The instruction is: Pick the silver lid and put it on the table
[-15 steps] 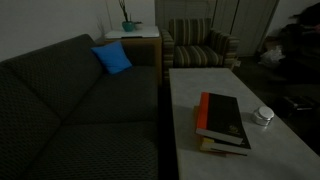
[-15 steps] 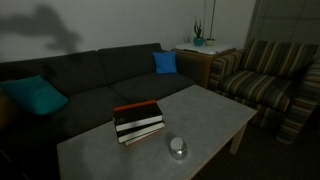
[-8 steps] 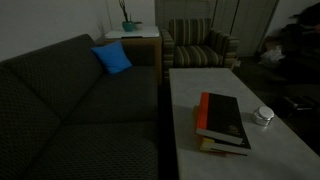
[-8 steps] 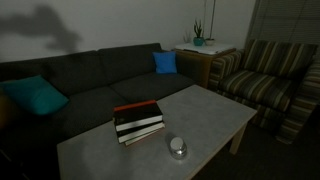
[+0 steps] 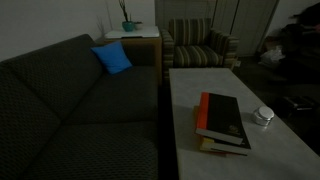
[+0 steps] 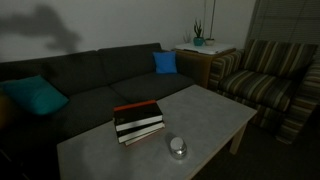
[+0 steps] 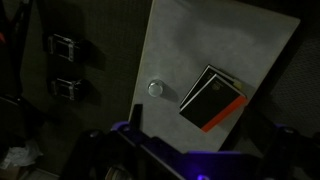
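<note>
My hand [image 7: 200, 142] hangs spread and empty, the silver lid [image 7: 155, 88] well beyond it, beside the books [image 7: 212, 98].

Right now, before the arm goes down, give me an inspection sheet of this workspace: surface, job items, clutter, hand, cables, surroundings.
Surface: the table, long, pale stone-like top, dim light.
Job's things: the silver lid sits near the table's edge, apart from the books; whether a container is under it cannot be told.
Clutter: stack of books, red-trimmed, mid-table.
Hand: the hand is high above the table, showing only as dark parts at the bottom of the wrist view; it is fully open.
Cables: nothing seen.
Surroundings: dark sofa with a blue cushion and a teal cushion; striped armchair; side table bearing a plant.
</note>
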Robot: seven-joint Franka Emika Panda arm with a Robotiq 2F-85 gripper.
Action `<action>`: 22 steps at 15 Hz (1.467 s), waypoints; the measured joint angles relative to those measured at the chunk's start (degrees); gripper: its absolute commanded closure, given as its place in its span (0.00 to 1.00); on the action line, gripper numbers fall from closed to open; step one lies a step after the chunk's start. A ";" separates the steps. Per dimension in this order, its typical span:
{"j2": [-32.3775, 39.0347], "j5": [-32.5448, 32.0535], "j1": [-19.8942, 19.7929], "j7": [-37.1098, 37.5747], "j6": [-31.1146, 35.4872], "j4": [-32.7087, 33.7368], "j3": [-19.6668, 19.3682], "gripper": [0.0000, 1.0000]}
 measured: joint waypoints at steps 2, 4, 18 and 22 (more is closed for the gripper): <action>0.00 -0.06 0.04 -0.09 0.00 0.00 0.00 0.00; 0.07 -1.15 0.07 -0.99 0.01 0.07 -0.02 0.00; 13.77 -18.60 -2.00 -10.75 14.15 2.54 -9.62 0.00; 15.22 -18.60 -2.00 -10.87 14.15 3.66 -9.93 0.00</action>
